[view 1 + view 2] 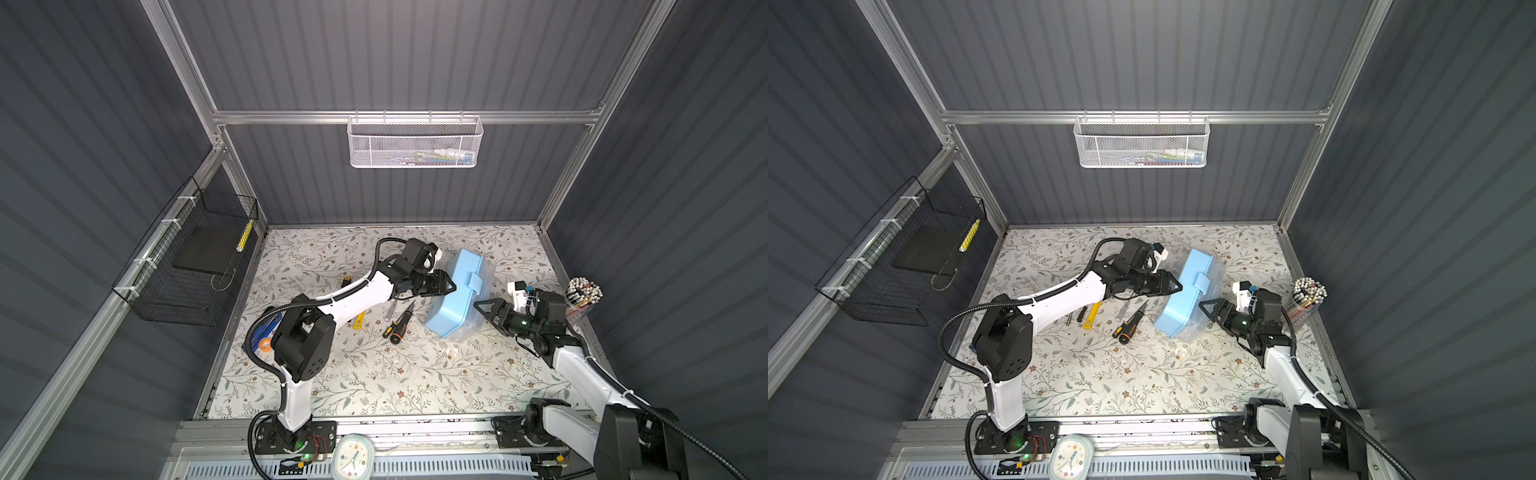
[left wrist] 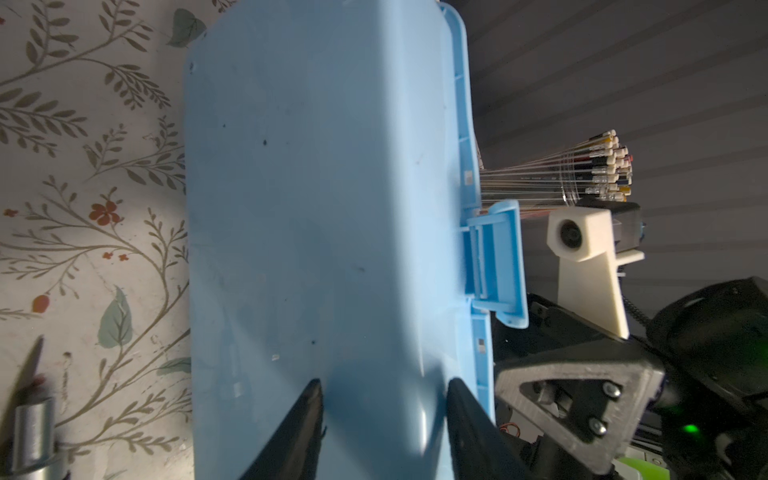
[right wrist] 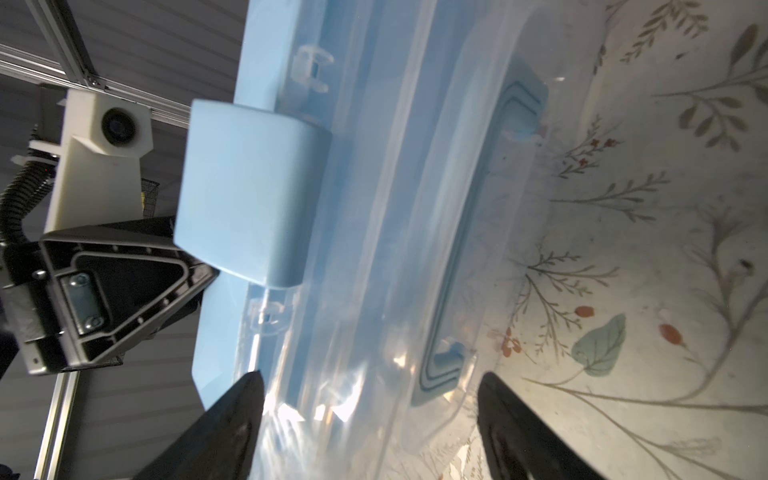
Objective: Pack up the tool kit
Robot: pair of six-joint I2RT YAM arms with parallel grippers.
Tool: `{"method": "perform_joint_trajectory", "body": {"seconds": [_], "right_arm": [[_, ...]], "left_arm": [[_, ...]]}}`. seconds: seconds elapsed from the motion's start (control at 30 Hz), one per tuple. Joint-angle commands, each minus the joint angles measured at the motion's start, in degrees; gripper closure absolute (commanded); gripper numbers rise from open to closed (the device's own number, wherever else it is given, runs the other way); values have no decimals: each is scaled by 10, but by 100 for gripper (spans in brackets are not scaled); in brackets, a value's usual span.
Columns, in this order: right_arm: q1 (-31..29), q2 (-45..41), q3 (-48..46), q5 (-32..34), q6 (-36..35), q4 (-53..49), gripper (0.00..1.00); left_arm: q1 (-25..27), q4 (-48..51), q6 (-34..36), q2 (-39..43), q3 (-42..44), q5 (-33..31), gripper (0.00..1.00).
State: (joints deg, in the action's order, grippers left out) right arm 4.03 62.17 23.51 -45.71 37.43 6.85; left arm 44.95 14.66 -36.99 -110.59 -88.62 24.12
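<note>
The tool kit, a light-blue case with a clear lid, stands tilted on its long edge on the floral mat, with its latch on top. My left gripper is open, its tips against the case's blue bottom. On the opposite side, my right gripper is open wide. Its jaws straddle a corner of the clear lid without closing on it. An orange-black screwdriver, a yellow tool and a thin metal tool lie loose on the mat to the left of the case.
A cup of pens stands at the right edge, behind my right wrist. A blue and orange tape roll lies by the left arm's base. The white mesh basket hangs on the back rail, the black wire basket on the left wall.
</note>
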Motion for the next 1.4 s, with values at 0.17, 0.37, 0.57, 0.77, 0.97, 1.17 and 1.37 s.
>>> {"method": "perform_joint_trajectory", "body": {"seconds": [0.17,0.37,0.57,0.77,0.97,1.17,1.37], "right_arm": [[-2,16,25,-15,-3,27,22],[-5,37,40,-21,3,46,25],[-5,86,63,-28,-11,58,24],[-6,77,67,-51,12,81,30],[-29,35,96,-52,12,38,36],[-32,29,119,-21,-23,-29,33],[-32,27,125,-38,17,11,34]], "left_arm": [[3,-25,-26,-3,25,25,52],[5,-27,-28,-11,27,25,52],[5,-25,-25,-2,34,21,52],[5,-24,-25,-7,39,17,53],[5,-32,-27,-21,39,16,53],[5,-38,-33,-20,48,20,52],[5,-52,-41,-25,48,28,53]]}}
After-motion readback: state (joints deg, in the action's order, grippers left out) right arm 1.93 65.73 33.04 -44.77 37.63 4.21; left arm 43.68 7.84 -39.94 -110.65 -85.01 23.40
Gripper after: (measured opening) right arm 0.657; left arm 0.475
